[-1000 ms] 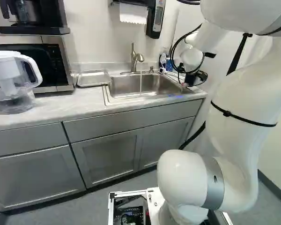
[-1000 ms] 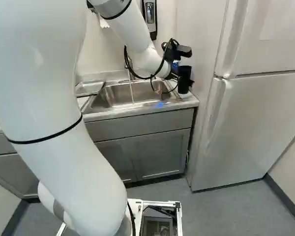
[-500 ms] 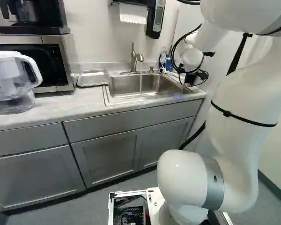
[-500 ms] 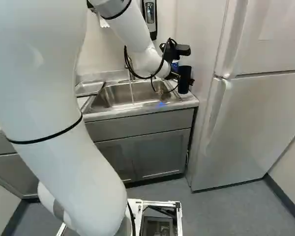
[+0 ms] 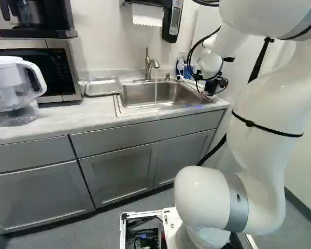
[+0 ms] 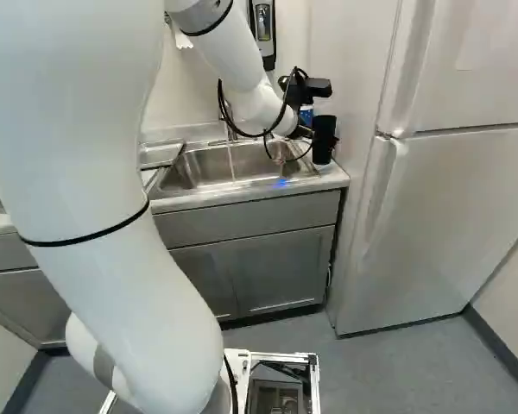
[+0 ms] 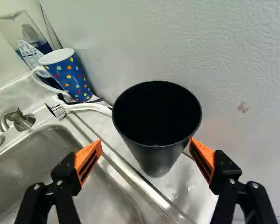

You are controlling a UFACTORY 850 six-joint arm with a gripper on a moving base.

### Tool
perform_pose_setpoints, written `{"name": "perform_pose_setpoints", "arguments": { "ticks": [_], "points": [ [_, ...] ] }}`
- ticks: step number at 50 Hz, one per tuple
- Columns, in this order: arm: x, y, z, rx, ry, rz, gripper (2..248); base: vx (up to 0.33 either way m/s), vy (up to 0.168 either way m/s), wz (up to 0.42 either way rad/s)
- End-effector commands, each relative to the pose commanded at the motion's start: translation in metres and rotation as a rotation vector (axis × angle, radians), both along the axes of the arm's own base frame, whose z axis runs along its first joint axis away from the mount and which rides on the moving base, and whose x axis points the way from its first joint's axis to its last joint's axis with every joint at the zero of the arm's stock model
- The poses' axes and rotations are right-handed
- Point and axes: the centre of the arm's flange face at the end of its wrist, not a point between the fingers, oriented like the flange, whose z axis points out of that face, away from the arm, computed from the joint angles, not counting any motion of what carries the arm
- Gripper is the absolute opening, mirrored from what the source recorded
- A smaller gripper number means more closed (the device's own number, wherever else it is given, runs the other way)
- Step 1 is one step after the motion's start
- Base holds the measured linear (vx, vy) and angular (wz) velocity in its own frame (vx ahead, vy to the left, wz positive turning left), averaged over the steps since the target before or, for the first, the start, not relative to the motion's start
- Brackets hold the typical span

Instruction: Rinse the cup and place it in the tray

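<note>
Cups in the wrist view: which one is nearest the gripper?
The plain black cup, just ahead of the open gripper; the other, a dotted blue mug, stands farther off by the brush.

Black cup [image 7: 155, 156], polka-dotted blue mug [image 7: 71, 78]

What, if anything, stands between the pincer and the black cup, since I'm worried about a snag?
Nothing visible does. The black cup stands just ahead of the pincer, whose fingers are open. The brush and dotted mug are farther off, outside that gap.
</note>
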Motion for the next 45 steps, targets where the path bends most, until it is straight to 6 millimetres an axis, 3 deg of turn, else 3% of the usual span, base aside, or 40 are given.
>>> {"name": "perform_pose_setpoints", "arguments": {
  "ticks": [20,21,26,27,31,32,36,37,45],
  "points": [
    [0.001,-0.0011,0.0,0.0,0.0,-0.001,245,0.0,0.0,0.0],
    [0.001,-0.0011,0.0,0.0,0.0,-0.001,209,0.0,0.0,0.0],
    [0.001,-0.0011,0.0,0.0,0.0,-0.001,209,0.0,0.0,0.0],
    [0.001,-0.0011,0.0,0.0,0.0,-0.001,171,0.0,0.0,0.0],
    [0.001,-0.0011,0.0,0.0,0.0,-0.001,171,0.0,0.0,0.0],
    [0.001,-0.0011,0.0,0.0,0.0,-0.001,134,0.0,0.0,0.0],
    [0.001,-0.0011,0.0,0.0,0.0,-0.001,134,0.0,0.0,0.0],
    [0.001,-0.0011,0.0,0.0,0.0,-0.001,120,0.0,0.0,0.0],
    [0.001,-0.0011,0.0,0.0,0.0,-0.001,120,0.0,0.0,0.0]
  ]
}}
